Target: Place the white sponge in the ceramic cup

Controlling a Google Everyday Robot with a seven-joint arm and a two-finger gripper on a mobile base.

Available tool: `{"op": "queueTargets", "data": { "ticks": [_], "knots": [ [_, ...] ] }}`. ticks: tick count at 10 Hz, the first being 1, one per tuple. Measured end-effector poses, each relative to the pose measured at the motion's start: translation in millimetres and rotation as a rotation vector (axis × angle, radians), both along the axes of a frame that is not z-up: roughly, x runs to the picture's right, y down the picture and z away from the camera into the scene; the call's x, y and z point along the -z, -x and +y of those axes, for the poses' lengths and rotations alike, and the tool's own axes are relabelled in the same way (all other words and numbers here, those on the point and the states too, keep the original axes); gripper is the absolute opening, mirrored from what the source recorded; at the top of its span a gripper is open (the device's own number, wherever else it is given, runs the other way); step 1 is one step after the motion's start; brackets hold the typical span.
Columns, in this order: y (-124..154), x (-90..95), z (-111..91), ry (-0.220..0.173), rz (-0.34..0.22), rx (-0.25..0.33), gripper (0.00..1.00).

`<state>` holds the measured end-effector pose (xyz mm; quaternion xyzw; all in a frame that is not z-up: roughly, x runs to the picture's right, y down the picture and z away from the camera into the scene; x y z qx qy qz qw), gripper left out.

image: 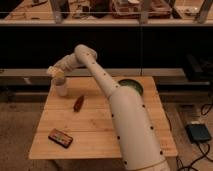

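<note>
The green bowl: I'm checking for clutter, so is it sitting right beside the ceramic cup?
No: the green bowl sits at the table's far right, while the ceramic cup stands far left under the gripper.

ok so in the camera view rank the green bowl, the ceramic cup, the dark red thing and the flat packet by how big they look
1. green bowl, partly hidden by the arm
2. flat packet
3. ceramic cup; close to the packet, which is nearer the camera, so unsure
4. dark red thing

The end effector is right above the cup.
</note>
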<state>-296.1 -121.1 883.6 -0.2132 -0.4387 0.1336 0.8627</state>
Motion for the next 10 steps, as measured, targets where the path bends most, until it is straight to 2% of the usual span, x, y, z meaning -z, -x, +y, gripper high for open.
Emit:
{"op": "queueTargets", "data": {
  "ticks": [3,4,10],
  "knots": [
    [-6,-9.7,10,0.029,0.013,0.035,0.77],
    [-8,-11.2,10,0.032,0.015,0.039,0.80],
    [0,-7.8,18,0.064,-0.013,0.083,0.80]
  ]
}}
